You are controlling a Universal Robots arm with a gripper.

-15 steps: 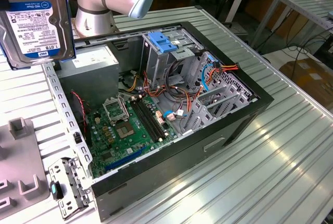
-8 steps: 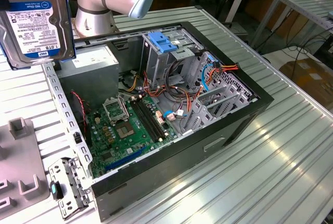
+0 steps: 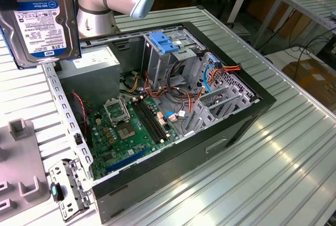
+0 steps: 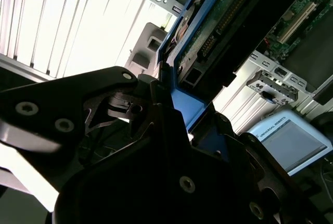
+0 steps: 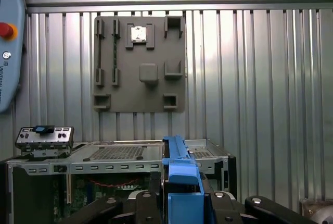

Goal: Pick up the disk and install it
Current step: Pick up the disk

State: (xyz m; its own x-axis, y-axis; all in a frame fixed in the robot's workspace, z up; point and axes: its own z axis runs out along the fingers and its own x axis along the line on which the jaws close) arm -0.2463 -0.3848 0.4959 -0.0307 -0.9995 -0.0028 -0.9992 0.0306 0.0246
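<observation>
The disk [image 3: 39, 18] hangs high at the exterior view's left, above the table and beside the open computer case [image 3: 262, 100]. Its silver-grey face and white label point toward that camera, and a blue carrier frame runs along its edges. In both wrist views my gripper [image 5: 179, 203] is shut on the disk, with the black fingers [image 4: 119, 104] pressing on the blue frame [image 5: 179, 169]. The second wrist view shows the disk's circuit-board underside [image 4: 223, 21] reaching past the fingers.
Inside the case are a green motherboard [image 3: 131, 126], a grey power-supply box [image 3: 97, 60], a metal drive cage with a blue latch [image 3: 168, 44] and loose cables. A grey fixture plate [image 5: 139, 62] and a small metal bracket [image 3: 65, 189] lie on the ribbed table. A teach pendant [image 5: 8, 41] rests nearby.
</observation>
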